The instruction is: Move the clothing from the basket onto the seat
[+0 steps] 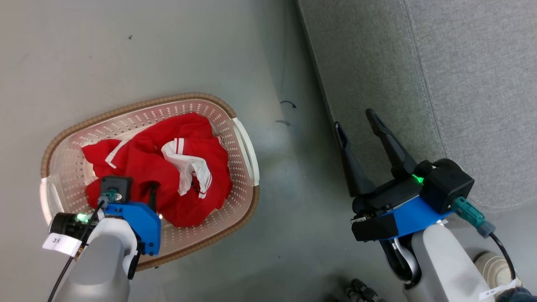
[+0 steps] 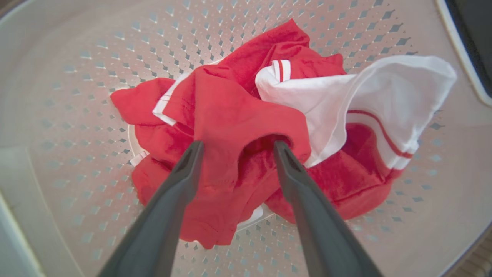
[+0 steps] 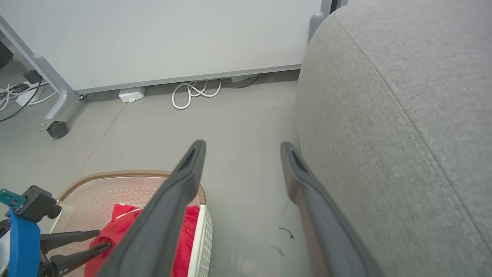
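The clothing (image 1: 168, 180) is a crumpled bright-red heap in the cream basket (image 1: 138, 105), with a white, red-striped part (image 1: 188, 163) on top. My left gripper (image 2: 238, 146) points down into the basket and is open. Its fingertips (image 2: 198, 148) press into a raised red fold (image 2: 226, 115) that lies between them. In the head view the wrist covers most of that gripper. The right wrist view shows it at the heap's near edge (image 3: 103, 238). My right gripper (image 1: 353, 118) hangs open and holds nothing, above the floor beside the grey seat (image 1: 440, 84), which rises at the right (image 3: 403, 115).
Grey floor (image 1: 289, 188) separates basket and seat. Farther off in the right wrist view are a white panel on a wheeled frame (image 3: 57, 129) and coiled white cables (image 3: 192, 92) along its base. A small dark mark (image 1: 288, 103) lies on the floor.
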`<state>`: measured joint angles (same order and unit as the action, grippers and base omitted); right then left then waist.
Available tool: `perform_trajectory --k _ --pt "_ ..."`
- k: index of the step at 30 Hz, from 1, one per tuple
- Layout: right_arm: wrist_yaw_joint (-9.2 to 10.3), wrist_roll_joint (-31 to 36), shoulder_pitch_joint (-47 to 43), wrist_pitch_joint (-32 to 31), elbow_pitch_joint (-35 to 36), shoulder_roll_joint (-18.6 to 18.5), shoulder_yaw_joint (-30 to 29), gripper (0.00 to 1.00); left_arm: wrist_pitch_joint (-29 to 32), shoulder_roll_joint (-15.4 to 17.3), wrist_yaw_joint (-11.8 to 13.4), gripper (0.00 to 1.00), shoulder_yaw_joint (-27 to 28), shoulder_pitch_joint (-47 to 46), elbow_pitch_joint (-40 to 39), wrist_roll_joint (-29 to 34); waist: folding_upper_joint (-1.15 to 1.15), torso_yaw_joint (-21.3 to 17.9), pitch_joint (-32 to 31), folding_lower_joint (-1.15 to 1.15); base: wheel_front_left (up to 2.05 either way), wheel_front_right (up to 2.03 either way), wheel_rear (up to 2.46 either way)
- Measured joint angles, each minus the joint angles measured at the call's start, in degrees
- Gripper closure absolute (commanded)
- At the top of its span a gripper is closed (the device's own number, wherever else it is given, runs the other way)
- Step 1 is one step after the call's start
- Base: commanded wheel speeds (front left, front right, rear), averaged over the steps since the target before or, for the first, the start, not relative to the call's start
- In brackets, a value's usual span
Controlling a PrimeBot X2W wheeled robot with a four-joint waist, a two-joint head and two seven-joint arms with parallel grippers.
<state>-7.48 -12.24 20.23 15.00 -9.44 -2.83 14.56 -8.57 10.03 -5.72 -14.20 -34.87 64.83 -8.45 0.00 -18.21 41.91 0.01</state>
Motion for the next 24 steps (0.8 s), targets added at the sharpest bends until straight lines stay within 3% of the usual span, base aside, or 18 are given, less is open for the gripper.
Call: perform_trajectory --k 12,13,14,15,24 --pt "0.00 -1.3 0.6 0.0 0.6 0.0 0.4 0.00 0.4 1.7 4.3 0.00 -1.5 -5.0 3.8 1.4 0.00 -1.6 3.9 0.00 0.00 0.00 0.00" --pt "0.00 -1.5 0.6 0.0 0.6 0.0 0.4 0.00 0.6 1.7 4.3 0.41 -1.5 -5.4 4.1 1.4 0.00 -1.7 4.0 0.00 0.00 0.00 0.00" --pt "0.00 -1.5 0.6 0.0 0.6 0.0 0.5 0.00 0.8 1.8 4.6 0.62 -1.6 -5.6 4.4 1.4 0.00 -1.8 4.1 0.00 0.00 0.00 0.00" --pt "0.00 -1.6 0.6 0.0 0.6 0.0 0.5 0.00 0.6 1.8 4.7 1.00 -1.6 -5.8 4.5 1.3 0.00 -1.8 4.2 -0.01 0.00 0.00 0.00" --pt "0.00 -1.9 0.7 0.0 0.5 0.0 0.5 0.00 -0.4 1.1 3.7 1.00 -1.9 -6.7 5.8 -0.1 0.00 -1.3 3.9 -0.01 0.00 0.00 0.00"
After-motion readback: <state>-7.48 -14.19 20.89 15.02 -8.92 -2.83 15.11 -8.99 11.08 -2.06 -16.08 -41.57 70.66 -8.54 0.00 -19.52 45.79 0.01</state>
